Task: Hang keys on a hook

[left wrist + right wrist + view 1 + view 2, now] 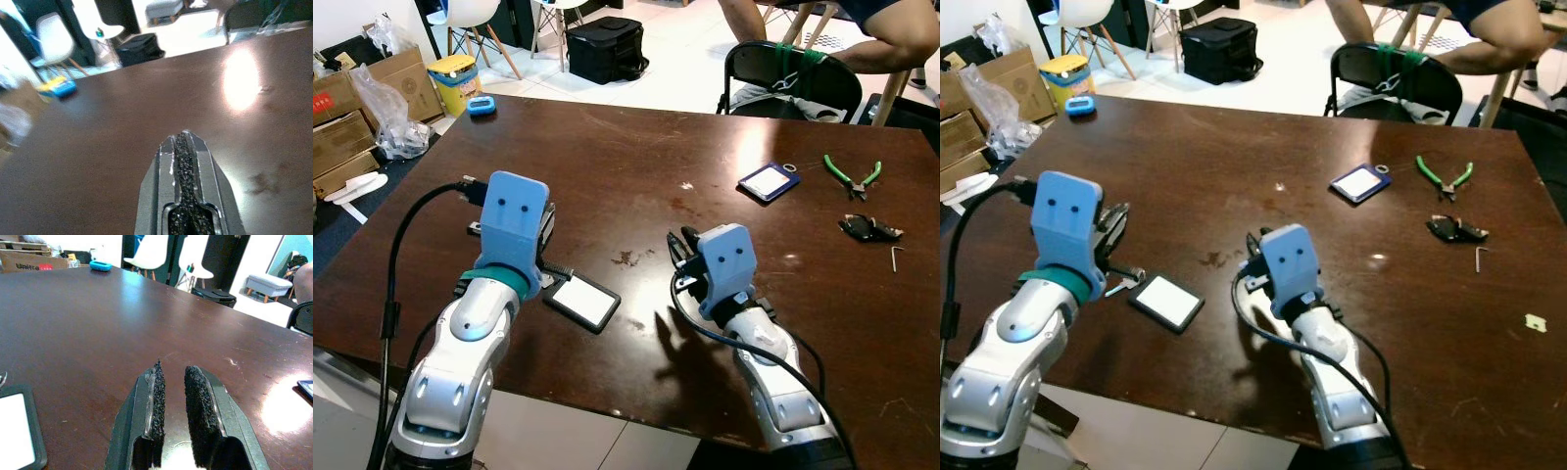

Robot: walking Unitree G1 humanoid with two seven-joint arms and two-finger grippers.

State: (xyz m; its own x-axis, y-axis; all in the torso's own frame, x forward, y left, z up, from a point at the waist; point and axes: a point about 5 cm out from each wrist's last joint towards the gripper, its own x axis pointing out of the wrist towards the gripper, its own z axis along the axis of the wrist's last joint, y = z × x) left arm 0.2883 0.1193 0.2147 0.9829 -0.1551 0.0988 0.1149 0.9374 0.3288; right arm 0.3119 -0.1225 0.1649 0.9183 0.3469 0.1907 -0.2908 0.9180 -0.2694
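Left claw pressed closed, right claw slightly parted, both low over table; keys at left

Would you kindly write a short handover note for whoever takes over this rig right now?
Left gripper: shut, empty, low over the dark brown wooden table, beside the black-framed white card holder.
Right gripper: slightly open, empty, just above the table's middle.
Keys: lying on the table to the robot's left, beside the black-framed card holder.
Done: nothing; keys untouched.
Left: grasp the keys, find a hook, hang them.
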